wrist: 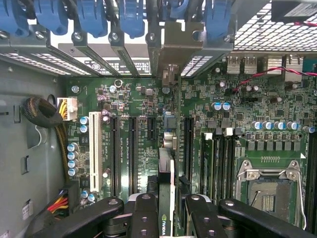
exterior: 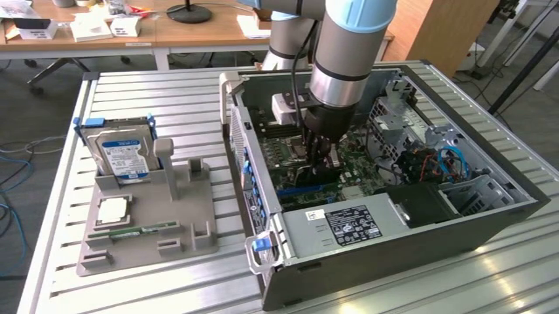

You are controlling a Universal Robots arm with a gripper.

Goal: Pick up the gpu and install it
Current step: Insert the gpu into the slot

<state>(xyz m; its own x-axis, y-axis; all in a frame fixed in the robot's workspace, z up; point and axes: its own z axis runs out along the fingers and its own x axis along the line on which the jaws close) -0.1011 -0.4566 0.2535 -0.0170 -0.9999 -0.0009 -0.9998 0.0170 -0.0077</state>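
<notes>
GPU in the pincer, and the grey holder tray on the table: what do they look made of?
gpu: thin circuit board seen edge-on, likely fibreglass laminate; its end bracket looks like dull sheet metal, bent and slotted. Holder tray: matte grey with blocky posts, probably plastic, maybe printed.

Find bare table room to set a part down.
Table slats between the hard drive and the far edge; slats at the exterior view's lower right, beside the computer case. Crowded: inside it, around the gripper holding the gpu.
</notes>
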